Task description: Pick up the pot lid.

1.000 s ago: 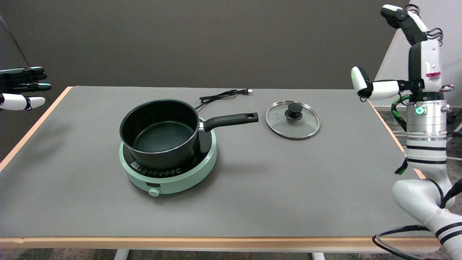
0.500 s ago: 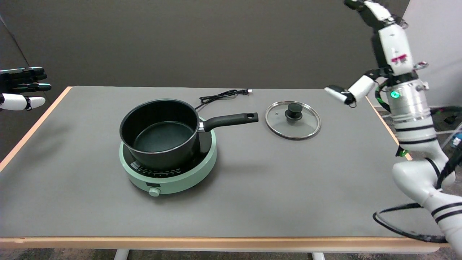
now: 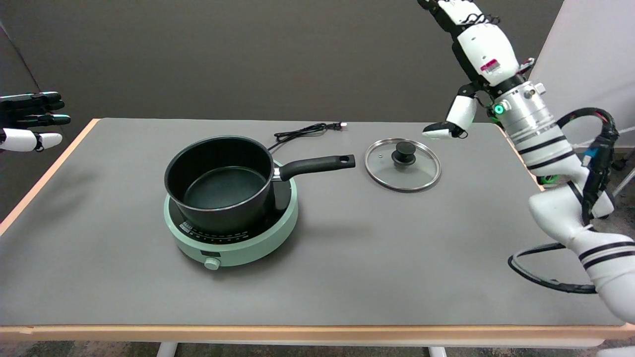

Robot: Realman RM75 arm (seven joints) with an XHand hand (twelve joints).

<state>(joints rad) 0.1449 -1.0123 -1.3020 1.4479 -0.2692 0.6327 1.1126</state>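
Note:
The glass pot lid (image 3: 402, 164), steel-rimmed with a black knob (image 3: 403, 150), lies flat on the grey table to the right of the pot handle. My right hand (image 3: 471, 44) hangs high in the air above and to the right of the lid, well clear of it. Its fingers reach up past the top edge of the picture, and its thumb (image 3: 449, 119) points down and left toward the lid. Nothing is in the hand.
A black saucepan (image 3: 221, 179) sits on a mint-green hotplate (image 3: 233, 233), its handle (image 3: 317, 166) pointing right toward the lid. A black power cord (image 3: 302, 131) lies behind it. The idle left hand (image 3: 30, 119) hovers at the far left. The table's right edge (image 3: 526, 163) runs under my arm.
My right arm has swung left and leaned in over the table, carrying the hand from near the right edge to a spot above and right of the lid. The lid and pot stayed put.

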